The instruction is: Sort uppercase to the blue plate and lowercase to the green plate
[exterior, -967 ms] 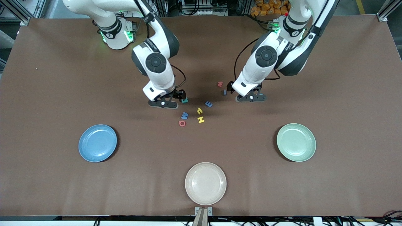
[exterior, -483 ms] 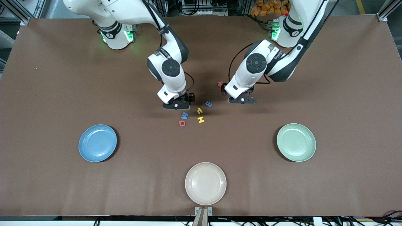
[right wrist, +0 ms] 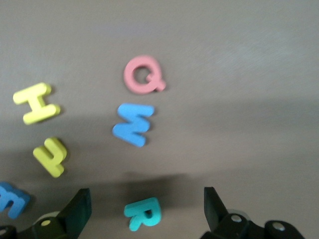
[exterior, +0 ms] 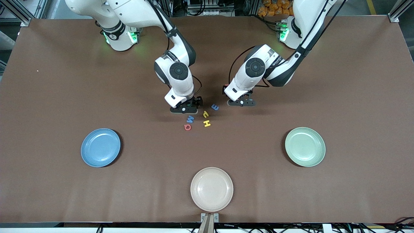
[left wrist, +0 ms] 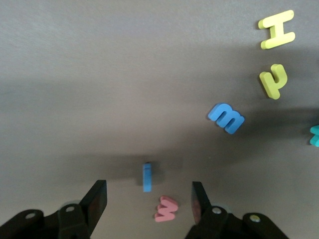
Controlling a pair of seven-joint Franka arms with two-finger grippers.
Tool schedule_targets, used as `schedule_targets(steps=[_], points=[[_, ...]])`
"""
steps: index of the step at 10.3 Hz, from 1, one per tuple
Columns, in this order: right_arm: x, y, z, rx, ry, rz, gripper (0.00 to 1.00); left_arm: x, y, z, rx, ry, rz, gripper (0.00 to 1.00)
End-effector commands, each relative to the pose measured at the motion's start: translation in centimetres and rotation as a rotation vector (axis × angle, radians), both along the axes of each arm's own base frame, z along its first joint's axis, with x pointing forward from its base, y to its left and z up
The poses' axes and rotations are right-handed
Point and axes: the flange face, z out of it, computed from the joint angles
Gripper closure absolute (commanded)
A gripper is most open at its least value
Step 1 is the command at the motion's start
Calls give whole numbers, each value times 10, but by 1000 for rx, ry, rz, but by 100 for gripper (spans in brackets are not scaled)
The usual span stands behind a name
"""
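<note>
Table (exterior: 48,97) first: blue plate (exterior: 100,147) well back from the front edge toward the right arm's end, green plate (exterior: 305,146) likewise toward the left arm's end, both without letters; cream plate (exterior: 212,189) at mid front edge. Mid-table, right gripper (exterior: 183,110) low, jaws wide, holding nothing, straddling teal R (right wrist: 143,213); left gripper (exterior: 241,103) low, parted, empty, straddling dark blue bar (left wrist: 147,177) and pink w (left wrist: 166,208) together. Loose nearby: W (exterior: 190,119), Q (exterior: 187,127), H (exterior: 207,123), yellow hooked letter (exterior: 205,114), blue m (exterior: 215,107). Risk: pinching two lowercase at once, or tipping the thin bar away. R, bar and w hidden under wrists from the front, plain from the wrists; plates visible from the front only.
</note>
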Motion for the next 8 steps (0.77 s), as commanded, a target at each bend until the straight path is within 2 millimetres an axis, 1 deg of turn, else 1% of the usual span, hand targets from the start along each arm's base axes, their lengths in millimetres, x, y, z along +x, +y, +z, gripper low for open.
schedule_targets(steps=[1, 2, 3, 4, 6, 7, 8], points=[[32, -45, 37, 0, 20, -32, 0, -3, -5, -13, 13, -16, -11, 34], [48, -69, 36, -3, 19, -23, 0, -5, -6, -18, 31, -20, -13, 37], [61, -90, 36, -3, 24, 1, 0, -6, -6, -23, 45, -23, -7, 37], [71, -107, 36, -4, 30, 14, 0, -6, -6, -24, 50, -26, -11, 37], [89, -145, 30, -5, 40, 56, 0, -6, -6, -27, 50, -20, -8, 43], [93, -155, 28, -4, 44, 72, 0, -7, -6, -30, 52, -14, -8, 45], [94, -156, 27, -5, 46, 77, 0, -8, -6, -33, 52, -9, -10, 47]])
